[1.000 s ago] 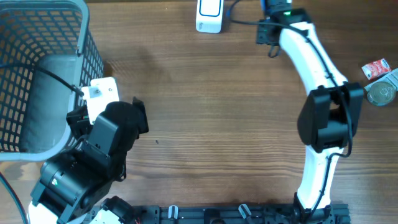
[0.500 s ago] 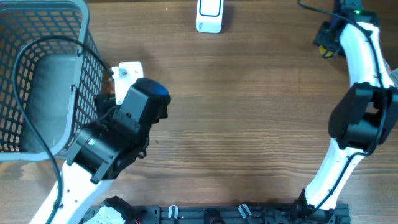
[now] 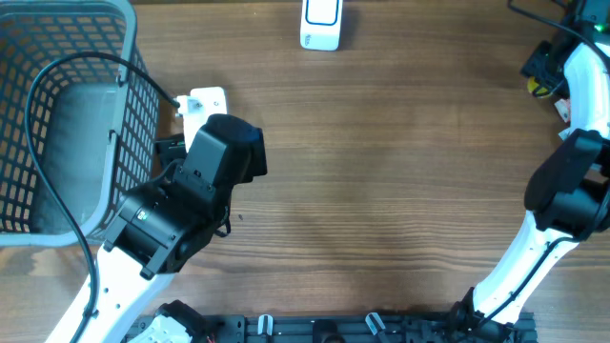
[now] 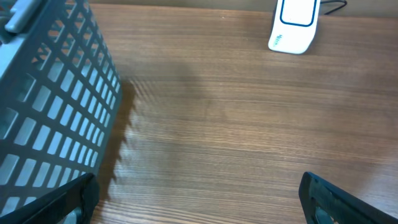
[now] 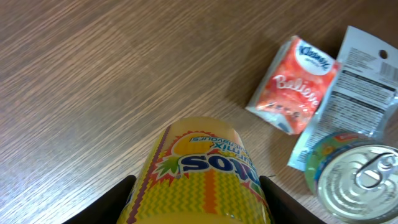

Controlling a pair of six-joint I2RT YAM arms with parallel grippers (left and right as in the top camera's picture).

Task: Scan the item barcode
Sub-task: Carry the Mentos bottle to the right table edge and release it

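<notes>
The right pincer (image 5: pixel 196 199) grips a yellow canister (image 5: pixel 200 163) near the counter's (image 3: pixel 381 191) far right edge, well apart from the white scanner (image 3: pixel 321 23). The left pincer (image 4: pixel 199 202) hangs wide open, empty. The scan itself looks already done.

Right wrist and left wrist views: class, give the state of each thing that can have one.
left tool: open, empty.
right tool: shut on the yellow canister.
yellow canister: held, label up.
tin can: upright, lid sealed, pull tab flat.
tissue pack: lying flat.
</notes>
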